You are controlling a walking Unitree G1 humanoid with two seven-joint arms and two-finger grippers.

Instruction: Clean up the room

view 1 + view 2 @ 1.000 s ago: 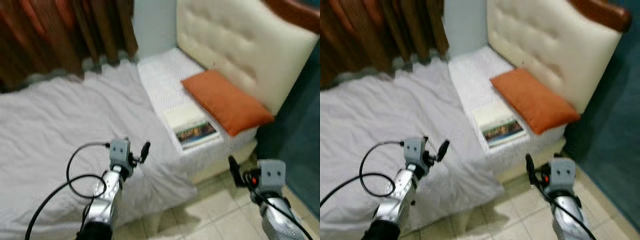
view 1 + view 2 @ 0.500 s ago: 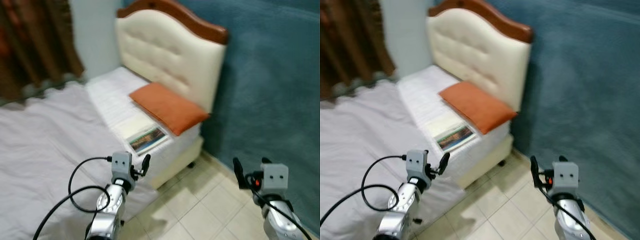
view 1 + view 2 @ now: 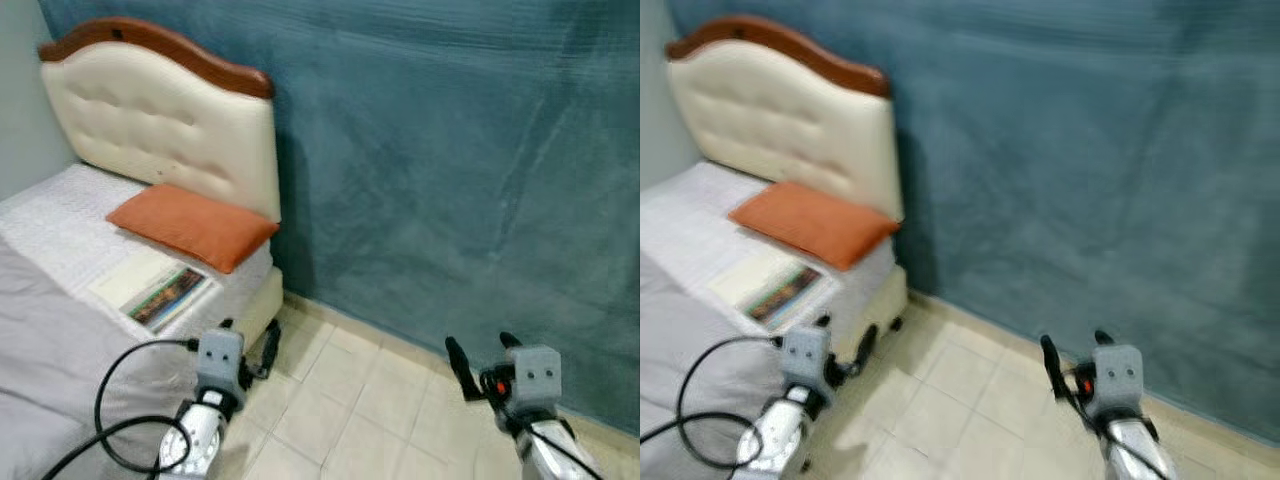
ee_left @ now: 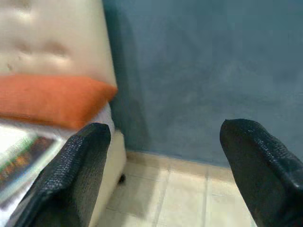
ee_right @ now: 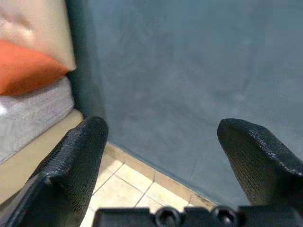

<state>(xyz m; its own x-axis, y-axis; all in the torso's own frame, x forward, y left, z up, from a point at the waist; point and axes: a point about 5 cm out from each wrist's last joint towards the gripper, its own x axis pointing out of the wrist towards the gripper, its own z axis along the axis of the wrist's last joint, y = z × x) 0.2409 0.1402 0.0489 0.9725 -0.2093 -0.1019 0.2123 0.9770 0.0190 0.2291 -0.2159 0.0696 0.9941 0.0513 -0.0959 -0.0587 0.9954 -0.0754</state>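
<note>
A bed [image 3: 45, 205] with a white mattress stands at my left. On it lie an orange pillow [image 3: 190, 225] against the cream padded headboard [image 3: 160, 120] and a book with a colourful cover [image 3: 160, 290]. A grey blanket [image 3: 55, 370] covers the near part of the bed. My left gripper [image 3: 250, 335] is held low by the bed's corner, open and empty. Over the tiled floor, my right gripper [image 3: 480, 350] is also open and empty. The left wrist view looks past its fingers [image 4: 80, 165] at the pillow [image 4: 47, 99] and the wall.
A teal wall [image 3: 450, 170] runs across the view behind the bed and to the right. Pale floor tiles [image 3: 350, 400] lie between the bed's side and the wall. A black cable [image 3: 110, 400] loops off my left arm.
The camera has swung to the right: the bed and pillow have slid to the picture's left, the curtain is gone, and the teal wall has come in. Both grippers stay open.
</note>
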